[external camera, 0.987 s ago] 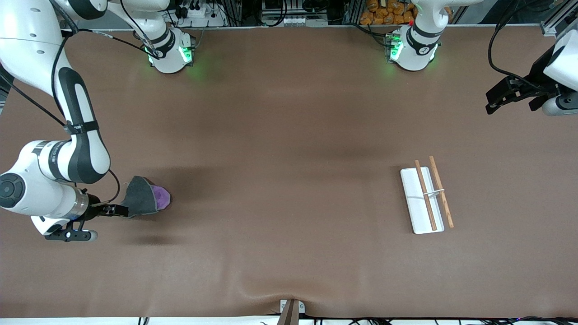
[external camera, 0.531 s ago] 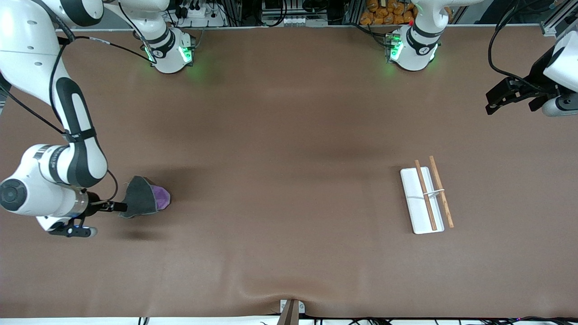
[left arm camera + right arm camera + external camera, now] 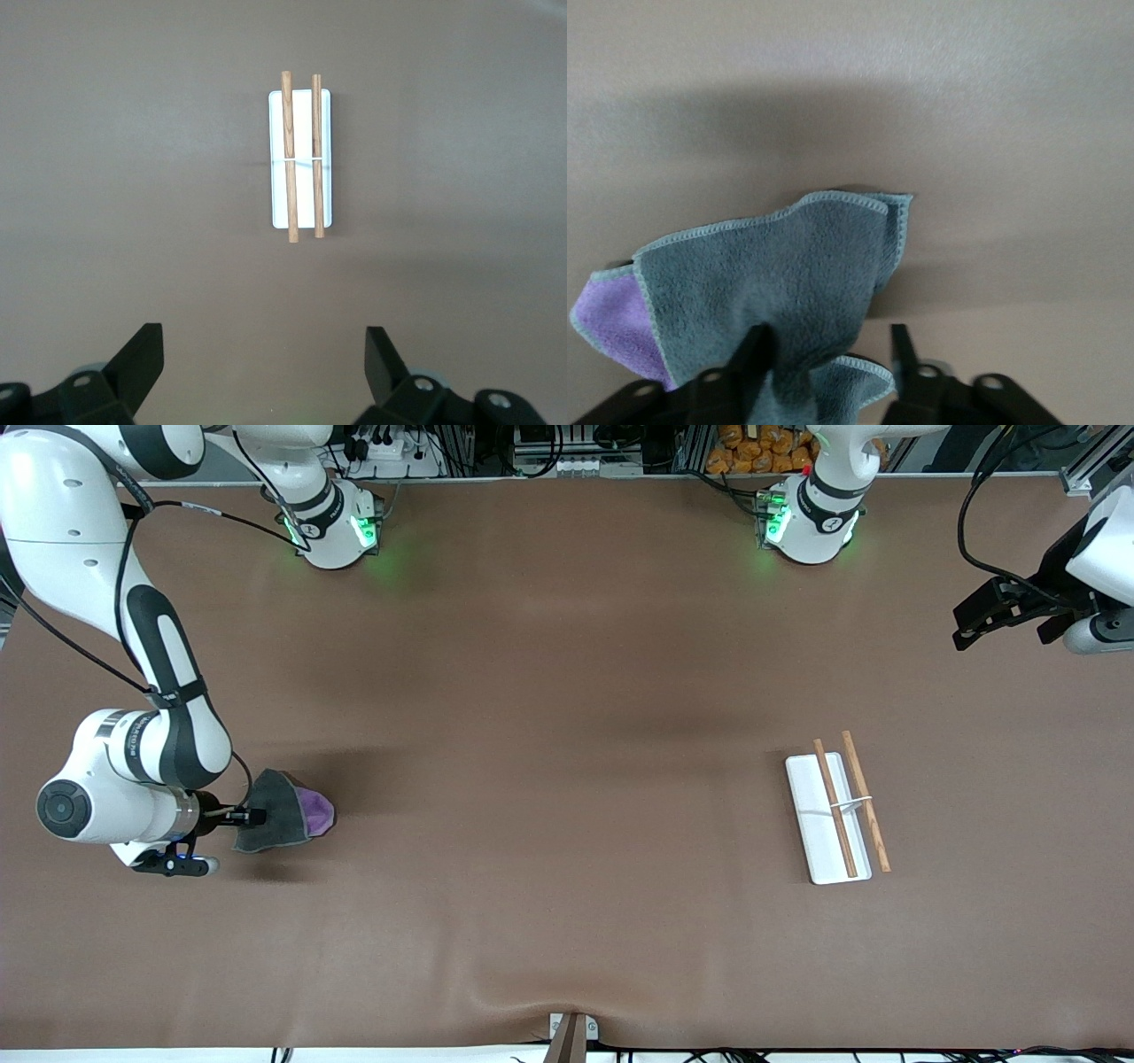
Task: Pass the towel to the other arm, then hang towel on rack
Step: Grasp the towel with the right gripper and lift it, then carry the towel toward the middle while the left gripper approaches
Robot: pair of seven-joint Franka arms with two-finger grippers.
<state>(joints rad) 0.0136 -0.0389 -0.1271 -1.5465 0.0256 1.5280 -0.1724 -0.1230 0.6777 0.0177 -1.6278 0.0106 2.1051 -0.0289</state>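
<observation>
The towel (image 3: 285, 813) lies crumpled on the table near the right arm's end, dark grey face up with a purple patch showing at one side. My right gripper (image 3: 252, 815) is low at the towel's edge. In the right wrist view its open fingers (image 3: 755, 341) straddle a grey fold of the towel (image 3: 788, 283). The rack (image 3: 828, 819) lies flat near the left arm's end, a white tray with two wooden rods. My left gripper (image 3: 964, 638) is open and empty, up in the air, and waits. It looks down on the rack (image 3: 299, 159) from its wrist view (image 3: 263, 363).
The brown table cover (image 3: 549, 779) is bare between the towel and the rack. A small bracket (image 3: 571, 1032) sits at the table edge nearest the front camera. The arm bases (image 3: 337, 531) stand along the edge farthest from it.
My right arm has moved toward the towel, and its open fingers now reach round the towel's edge. The towel, the rack and the left arm have stayed put.
</observation>
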